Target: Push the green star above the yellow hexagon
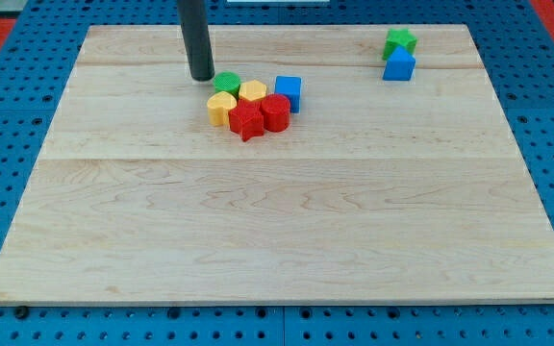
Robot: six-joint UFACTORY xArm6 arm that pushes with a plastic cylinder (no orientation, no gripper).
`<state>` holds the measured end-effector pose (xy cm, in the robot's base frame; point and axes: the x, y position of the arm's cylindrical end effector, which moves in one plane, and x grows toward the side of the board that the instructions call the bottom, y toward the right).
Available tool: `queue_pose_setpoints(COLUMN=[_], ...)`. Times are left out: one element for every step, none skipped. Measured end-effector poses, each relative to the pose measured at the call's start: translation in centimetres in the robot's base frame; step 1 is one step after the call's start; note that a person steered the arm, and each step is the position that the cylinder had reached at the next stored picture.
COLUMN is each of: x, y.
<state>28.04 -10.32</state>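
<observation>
The green star (pixel 400 40) lies near the view's top right, just above a blue triangular block (pixel 399 65) that touches it. The yellow hexagon (pixel 252 92) sits in a tight cluster at the upper middle of the board. My tip (pixel 201 77) rests on the board at the cluster's upper left, right beside a green round block (pixel 226 83), far to the left of the green star.
The cluster also holds a yellow heart-like block (pixel 221 109), a red star (pixel 246 120), a red round block (pixel 275 112) and a blue cube (pixel 288 93). The wooden board (pixel 277 231) lies on a blue pegboard surface.
</observation>
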Motion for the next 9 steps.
queue_pose_setpoints(x=[-2.3,-3.8,-2.5,0.2,3.7,5.6,4.2,-0.3,-4.2], y=[5.0,11.4,16.5,22.0,25.7,30.5,35.0,35.7,33.2])
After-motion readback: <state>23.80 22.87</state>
